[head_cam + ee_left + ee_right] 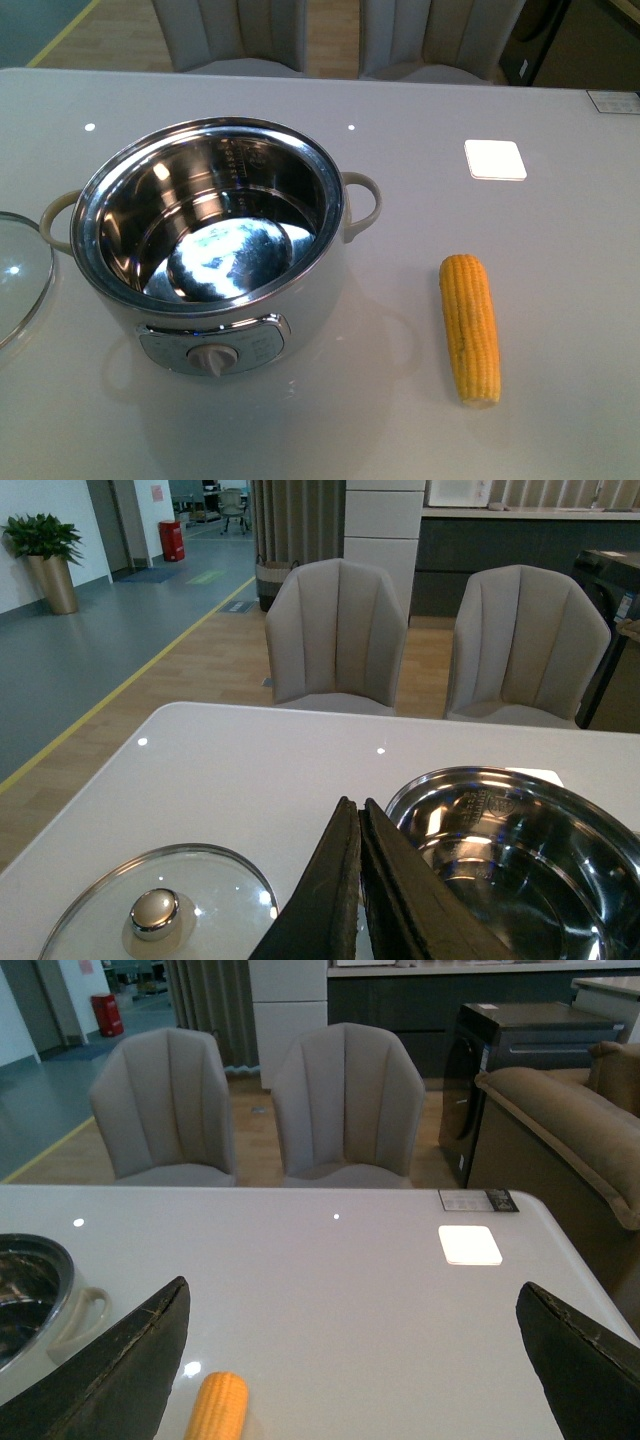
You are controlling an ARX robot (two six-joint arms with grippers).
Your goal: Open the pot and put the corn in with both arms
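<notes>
The left gripper (360, 880) is hovering, jaws pressed together, by the shiny steel pot (315, 290) sitting open centre-left, while the right gripper (352, 1295) is gaping wide near the knobbly yellow corn (470, 330) at lower right.

Quantities on the table (560, 250): one pot (312, 290), one corn (470, 328), one lid (15, 275), one white square pad (495, 160). Behind the table: two chairs (337, 630) (525, 645). Further back: one potted plant (45, 545), one sofa (560, 1130).
</notes>
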